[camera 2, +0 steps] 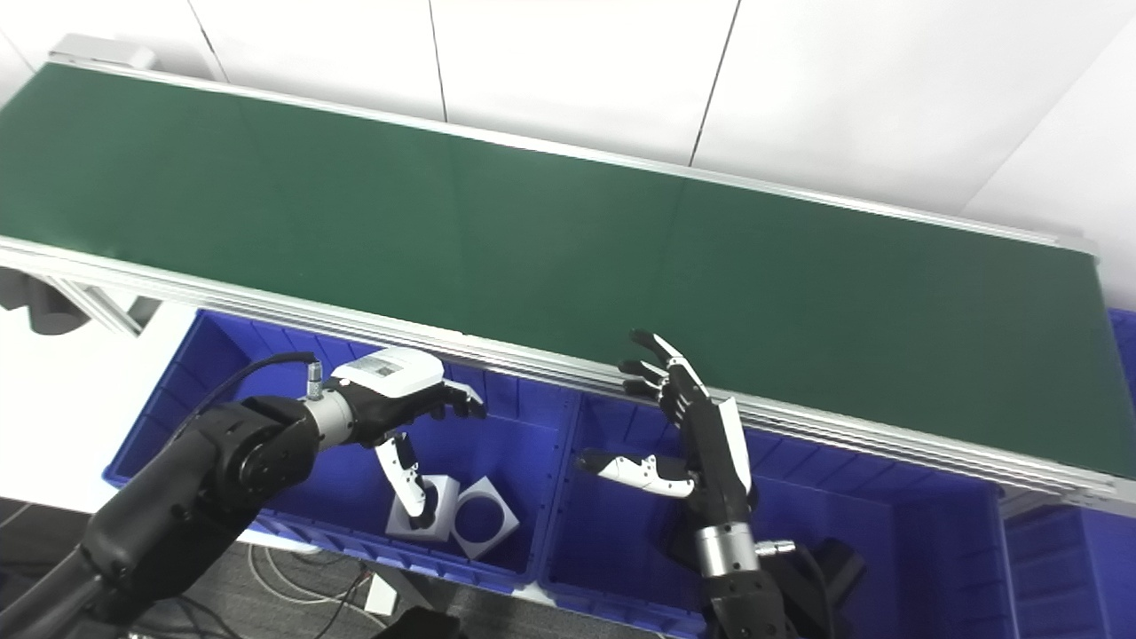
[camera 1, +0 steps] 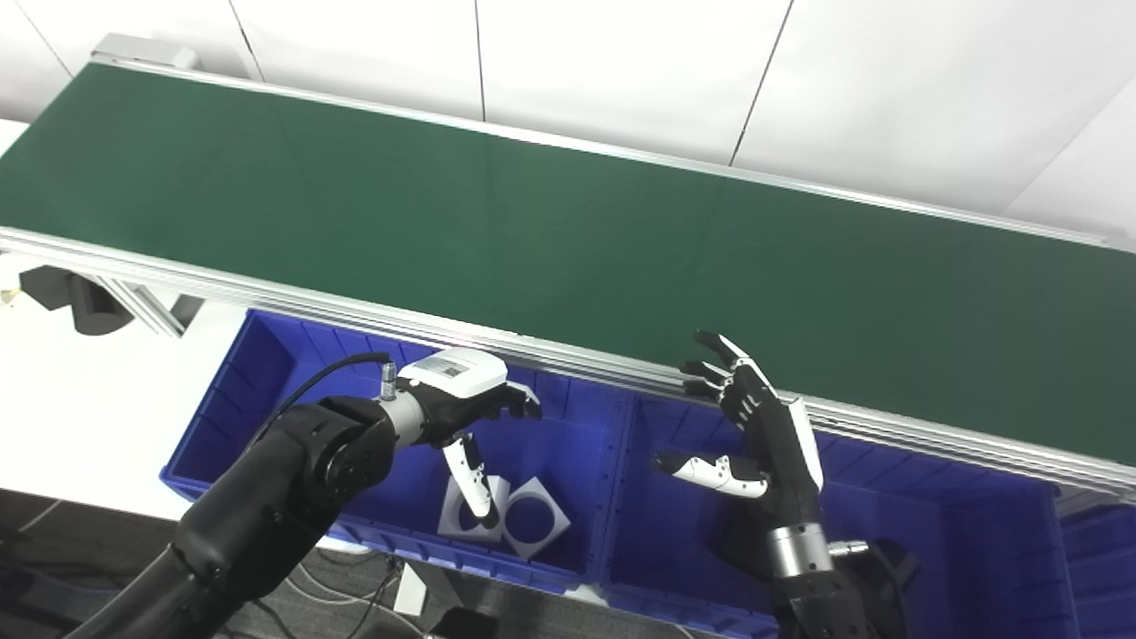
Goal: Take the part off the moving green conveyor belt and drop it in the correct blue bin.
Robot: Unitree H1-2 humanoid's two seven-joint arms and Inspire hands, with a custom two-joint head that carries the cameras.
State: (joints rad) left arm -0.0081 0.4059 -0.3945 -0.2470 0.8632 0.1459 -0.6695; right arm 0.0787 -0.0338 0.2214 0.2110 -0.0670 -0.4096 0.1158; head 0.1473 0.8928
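Hands first: the left hand [camera 1: 466, 404] hangs over the left bin [camera 1: 266, 373] with its fingers spread and nothing in them, its thumb pointing down toward two white square parts [camera 1: 519, 515] lying side by side on the bin floor, one with a round hole showing. I cannot tell whether the thumb touches the nearer one. The right hand [camera 1: 754, 426] stands upright over the right bin [camera 1: 976, 532], palm open, fingers fanned toward the metal rail [camera 1: 577, 359], empty too.

Beyond them the green belt [camera 1: 532, 222] runs bare from end to end; no part rides on it in either view, so the only parts in sight are those already in the two bins and the dark ones on the white surface at far left.

The risk I see is in timing. With both hands sitting low behind the rail, a part coming along the belt could slide past before either hand clears the rail and reaches over. The left hand is also the worse placed, turned downward into the bin. A rushed reach might clip the rail edge or knock the part along instead of catching it.
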